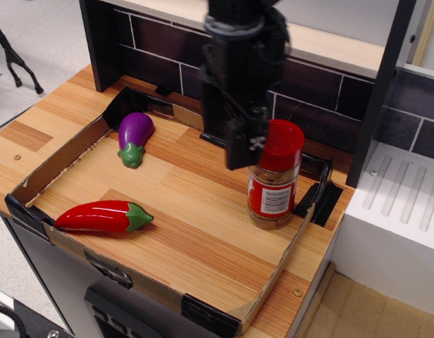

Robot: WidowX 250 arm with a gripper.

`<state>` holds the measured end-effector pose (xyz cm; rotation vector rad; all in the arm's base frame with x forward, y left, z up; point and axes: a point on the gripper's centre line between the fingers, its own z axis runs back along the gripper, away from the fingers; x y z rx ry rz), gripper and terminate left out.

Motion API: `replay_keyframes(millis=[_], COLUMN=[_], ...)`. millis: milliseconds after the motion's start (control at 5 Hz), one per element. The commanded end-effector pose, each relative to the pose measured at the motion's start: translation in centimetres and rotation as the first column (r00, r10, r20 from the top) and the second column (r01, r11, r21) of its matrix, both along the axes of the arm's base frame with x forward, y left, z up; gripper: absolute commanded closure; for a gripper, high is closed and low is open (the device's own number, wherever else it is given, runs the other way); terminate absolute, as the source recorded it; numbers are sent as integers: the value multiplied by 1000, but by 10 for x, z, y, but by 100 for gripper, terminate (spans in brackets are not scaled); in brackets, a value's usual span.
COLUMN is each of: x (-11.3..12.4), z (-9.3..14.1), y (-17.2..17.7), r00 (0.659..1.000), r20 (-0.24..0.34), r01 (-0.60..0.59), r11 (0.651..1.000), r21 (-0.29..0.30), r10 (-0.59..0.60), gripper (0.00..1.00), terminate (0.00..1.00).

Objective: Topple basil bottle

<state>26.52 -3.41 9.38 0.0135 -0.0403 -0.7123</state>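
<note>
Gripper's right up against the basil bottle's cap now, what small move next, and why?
Probably a short sideways push toward the right, at cap height. The gripper sits against the left side of the red cap, and the basil bottle stands upright in the tray. Pushing high on a tall jar should tip it rather than slide it. Whether the gripper is open cannot be told.

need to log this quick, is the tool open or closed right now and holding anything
Tool: cannot be told whether open or closed; it is at the red cap of the upright basil bottle, with no grip visible.
</note>
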Motion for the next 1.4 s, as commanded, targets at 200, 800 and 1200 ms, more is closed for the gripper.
replay_keyframes(millis=[200,800,1200], x=[6,21,25], z=[-5,3,-7], y=[-11,-21,-21], r00=[997,995,987], r20=[78,86,127], r01=[-14,-55,-103], r11=[999,998,993], r21=[37,23,57], r10=[11,53,95], gripper=[0,0,100], terminate=[0,0,0])
